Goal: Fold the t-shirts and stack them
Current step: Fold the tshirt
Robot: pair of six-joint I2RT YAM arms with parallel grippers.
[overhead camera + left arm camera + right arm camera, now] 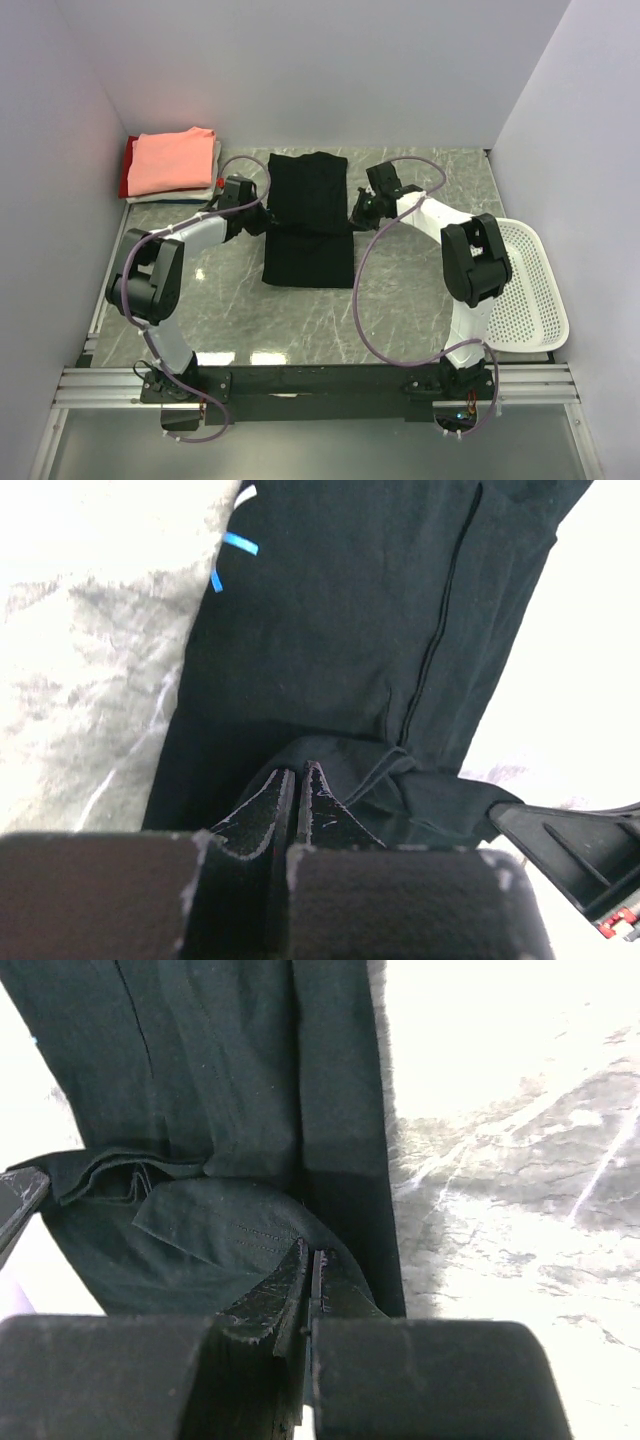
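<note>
1. At the far left back corner of the bench (400, 300) lies a pile of folded shirts (172, 165), a pink one on top with white and red edges showing beneath; this is likely where the next shirt goes
2. The left claw (262, 218) sits at the left edge of the black shirt (310, 215), its jaws together and pinching a raised fold of the cloth, which bunches around the tips in the wrist view
3. The black shirt lies in the middle of the bench, long and narrow, its far part seemingly doubled over the near part; it looks light, thin and limp, so it should sag from any hold and can only be pulled or lifted, not pushed
4. The right claw (358, 212) sits at the shirt's right edge, level with the left one, jaws together on a curl of the cloth
5. The best hold, I judge, is both side edges at matching height with every layer in the pinch, since a loose lower layer would slip out and spoil the fold
6. The white basket (530, 290) rests at the right edge, apart from the shirt
</note>
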